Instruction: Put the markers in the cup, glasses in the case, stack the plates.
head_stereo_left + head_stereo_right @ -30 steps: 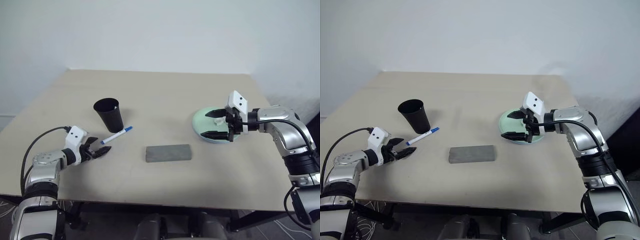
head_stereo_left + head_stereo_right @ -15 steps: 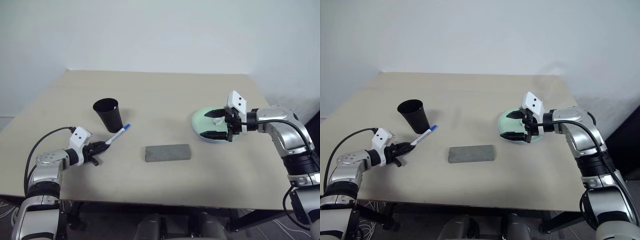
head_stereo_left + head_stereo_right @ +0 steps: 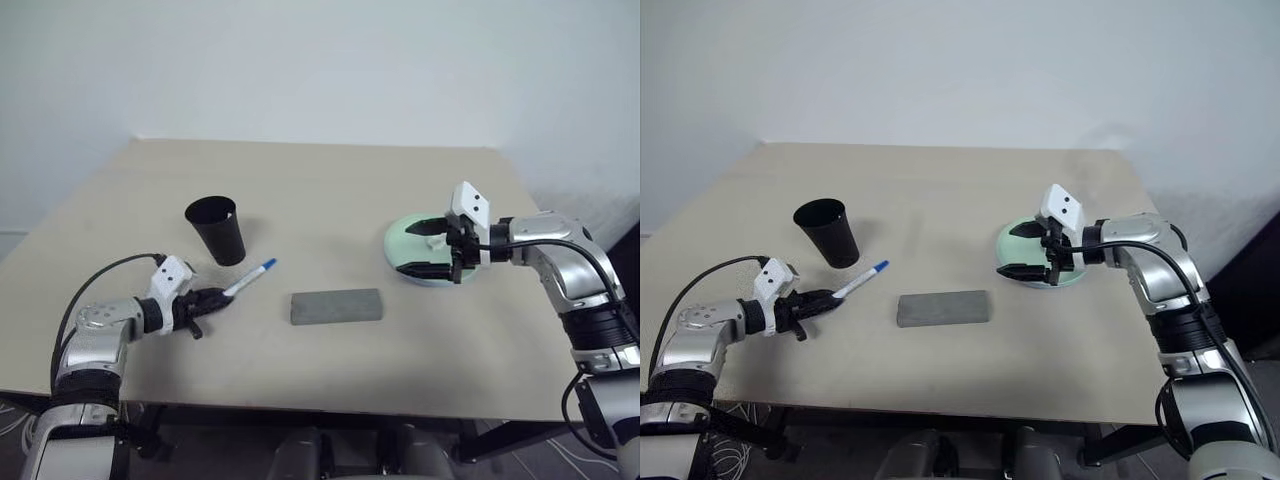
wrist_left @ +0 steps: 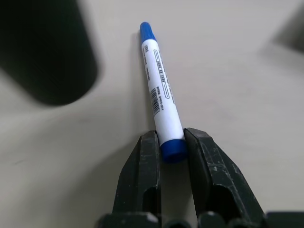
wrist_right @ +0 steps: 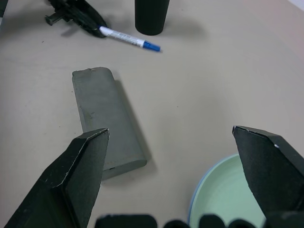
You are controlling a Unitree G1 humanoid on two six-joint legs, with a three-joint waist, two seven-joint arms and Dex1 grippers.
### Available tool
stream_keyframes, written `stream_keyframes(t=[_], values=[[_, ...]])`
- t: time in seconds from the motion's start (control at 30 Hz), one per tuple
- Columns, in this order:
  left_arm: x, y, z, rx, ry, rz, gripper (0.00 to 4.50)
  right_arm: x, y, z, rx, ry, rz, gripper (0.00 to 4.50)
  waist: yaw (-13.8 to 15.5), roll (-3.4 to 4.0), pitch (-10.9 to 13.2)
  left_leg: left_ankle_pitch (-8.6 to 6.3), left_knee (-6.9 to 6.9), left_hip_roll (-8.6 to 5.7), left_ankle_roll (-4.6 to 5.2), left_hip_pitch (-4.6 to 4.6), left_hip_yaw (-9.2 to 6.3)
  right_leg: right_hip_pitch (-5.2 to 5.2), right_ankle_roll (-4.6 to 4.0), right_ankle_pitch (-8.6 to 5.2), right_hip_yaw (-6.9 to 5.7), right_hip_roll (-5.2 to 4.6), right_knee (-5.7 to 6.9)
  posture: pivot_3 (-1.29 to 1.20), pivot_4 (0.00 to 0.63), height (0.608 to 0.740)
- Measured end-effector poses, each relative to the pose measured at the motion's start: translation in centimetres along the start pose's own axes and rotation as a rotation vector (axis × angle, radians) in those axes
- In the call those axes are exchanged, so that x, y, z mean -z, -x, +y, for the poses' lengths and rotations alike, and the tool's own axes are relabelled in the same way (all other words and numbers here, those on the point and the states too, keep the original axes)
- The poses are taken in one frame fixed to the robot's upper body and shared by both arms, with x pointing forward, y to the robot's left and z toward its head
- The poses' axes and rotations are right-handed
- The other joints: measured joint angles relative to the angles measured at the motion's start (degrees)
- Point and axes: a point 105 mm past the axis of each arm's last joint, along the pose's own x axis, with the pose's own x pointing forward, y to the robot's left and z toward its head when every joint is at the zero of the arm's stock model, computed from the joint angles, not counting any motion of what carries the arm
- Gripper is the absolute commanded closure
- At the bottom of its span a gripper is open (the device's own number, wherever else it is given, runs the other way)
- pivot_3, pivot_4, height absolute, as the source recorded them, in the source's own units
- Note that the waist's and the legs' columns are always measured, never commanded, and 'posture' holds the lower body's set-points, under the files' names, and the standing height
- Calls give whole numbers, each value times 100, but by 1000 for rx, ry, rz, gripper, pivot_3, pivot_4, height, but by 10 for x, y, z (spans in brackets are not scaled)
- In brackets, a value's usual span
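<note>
My left gripper (image 3: 215, 298) is shut on the rear end of a white marker (image 4: 159, 90), whose blue cap points away past the right side of the black cup (image 3: 218, 230). The cup stands upright just beyond it. A grey case (image 3: 336, 306) lies closed in the middle of the table. At the right, a mint green plate sits on a light blue one (image 3: 402, 245). My right gripper (image 3: 425, 248) hovers open over these plates, jaws wide apart. The glasses are out of view.
A small white crumpled thing (image 3: 437, 241) lies on the green plate by my right gripper's fingers. The beige table (image 3: 320, 190) has bare room at the back and along the front edge. A pale wall stands behind it.
My left gripper closed on the blue-capped marker and carried it a little to the right, towards the case. The right arm stayed still.
</note>
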Motion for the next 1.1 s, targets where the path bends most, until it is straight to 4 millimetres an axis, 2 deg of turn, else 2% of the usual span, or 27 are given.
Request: stream_keyframes(t=[0.17, 0.27, 0.4, 0.57, 0.73, 0.87, 1.03, 1.1], values=[[7, 32, -7, 55, -26, 114, 3708, 0, 0, 0, 0, 1, 1, 0, -21, 8, 4, -1, -5, 7, -3, 2, -1, -4, -1, -1, -8, 1, -3, 0, 0, 732], [21, 58, -12, 83, -21, 229, 3708, 0, 1, 0, 1, 3, 2, 0, -30, 13, 7, -2, -10, 13, -4, 0, 1, -4, 0, -1, -15, 0, -14, 0, 0, 732], [26, 71, -11, 71, -40, 298, 3708, -1, -2, 1, -6, 5, -3, 0, 8, 22, 11, -2, -19, 16, -4, -6, -3, 1, 0, -1, 4, -1, -20, 0, 0, 732], [20, 68, -9, 61, -60, 293, 3708, -2, -3, 1, -9, 9, -5, 0, 8, 16, 7, -2, -42, 9, -4, -6, 13, -12, -1, -1, 51, 6, -11, 0, 0, 732], [-21, 49, -8, 66, -98, 173, 3708, 0, -4, 1, -9, 9, -1, 0, 5, 13, 6, -5, -56, 0, -11, -4, 22, -10, 0, -1, 28, 9, -21, 0, 0, 732], [-51, 33, -6, 49, -88, 87, 2852, 1, -5, 0, -7, 9, 1, 0, 2, 8, 4, 15, -56, -5, -44, 1, 41, -8, 8, 4, 32, 14, -10, 0, 0, 732], [-72, 18, -10, 54, -67, 37, 1086, 0, -5, 0, -7, 11, 0, 0, -28, 7, 4, 16, -41, -4, -42, 8, 57, -4, 9, 5, 42, 17, -5, 0, 0, 732], [-74, 11, -12, 52, -84, 49, 539, 1, -5, 0, -6, 11, 1, 0, -28, 7, 4, 13, -40, -3, -36, 12, 63, -3, 8, 4, 47, 16, -4, 0, 0, 732]])
